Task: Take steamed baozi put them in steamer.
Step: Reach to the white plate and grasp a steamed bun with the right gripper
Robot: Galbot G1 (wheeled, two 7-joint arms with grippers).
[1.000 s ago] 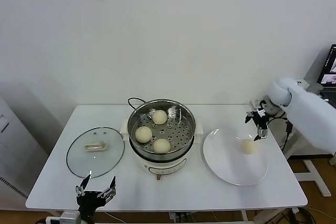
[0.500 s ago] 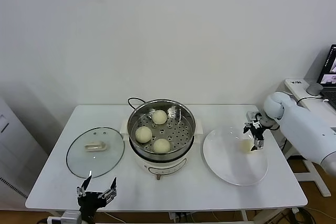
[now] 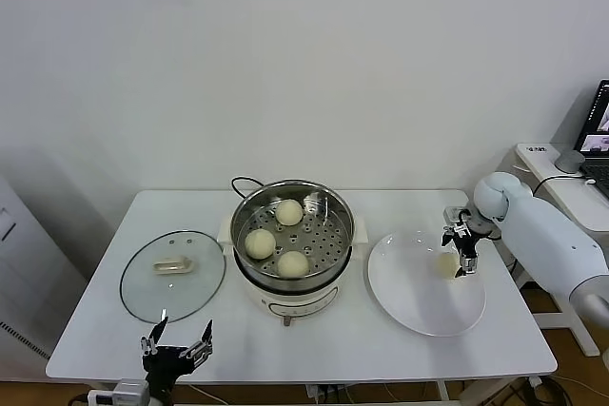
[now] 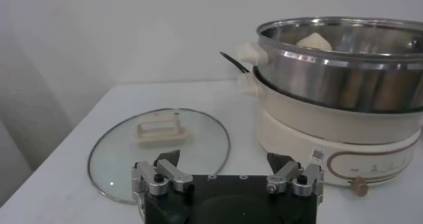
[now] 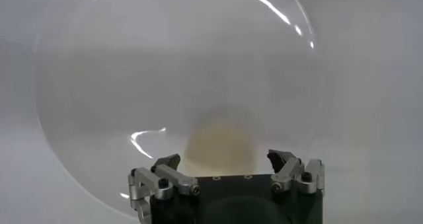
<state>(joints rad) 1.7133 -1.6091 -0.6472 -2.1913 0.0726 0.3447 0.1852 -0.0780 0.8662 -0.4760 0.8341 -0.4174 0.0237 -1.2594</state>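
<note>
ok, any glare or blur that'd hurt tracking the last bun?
Right wrist view: the bun is soft and out of focus, with bright glare streaks on the plate. Head view: even light, but the right gripper partly covers it.

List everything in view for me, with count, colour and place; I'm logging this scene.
Baozi: four, cream-white; three in the steamer, one on the plate.
Steamer: one, steel on a white base, table centre.
Plate: one, white, right of the steamer.
Lid: one, clear glass, flat on the table left of the steamer.
Table: one, white.
Laptop: one, far right edge.
Left gripper: open, at the table's near edge by the lid.
Right gripper: open, over the plate's baozi.
</note>
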